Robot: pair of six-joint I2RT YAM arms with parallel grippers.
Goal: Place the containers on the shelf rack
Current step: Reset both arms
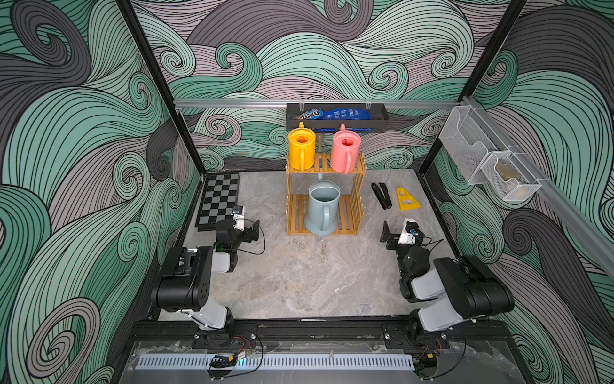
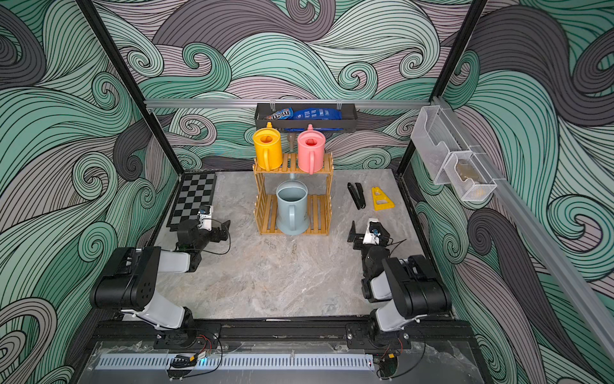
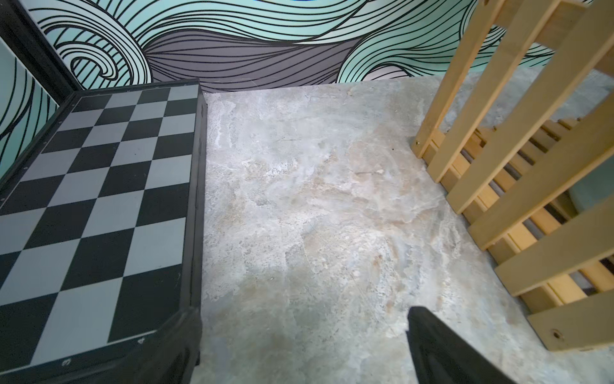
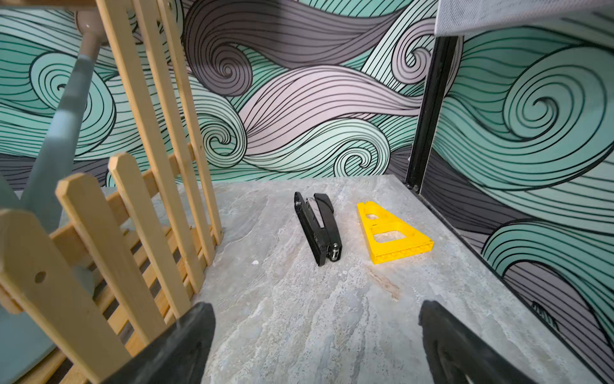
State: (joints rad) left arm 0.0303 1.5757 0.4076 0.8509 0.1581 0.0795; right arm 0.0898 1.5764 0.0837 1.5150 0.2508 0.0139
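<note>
Three watering cans stand upright on the wooden shelf rack (image 1: 359,199) at the back of the marbled table (image 1: 299,276), as both top views show. The yellow can (image 1: 301,149) and the pink can (image 1: 345,149) share the upper tier, set apart, with their handles facing the arms. The large pale blue can (image 1: 322,209) fills the middle of the lower tier. Its long spout (image 4: 66,116) rises behind the rack, and its beige tip shows between the two small cans.

The left arm (image 1: 186,282) sits low at the table's front left, its jaws apart and empty near the front corner of a chessboard (image 1: 219,196). Its wrist view catches both black fingers and the bare table between them, with the rack's slatted side close by.

The right arm (image 1: 465,292) sits low at the front right, its jaws spread wide with nothing between the fingers (image 4: 186,345). They point toward a black stapler (image 1: 381,195) and a yellow triangular plastic piece (image 1: 406,198), which lie side by side without touching, to the right of the rack.

Above the rack a black wall tray (image 1: 335,126) holds snack bags, and white mesh baskets (image 1: 491,166) hang on the right wall.
</note>
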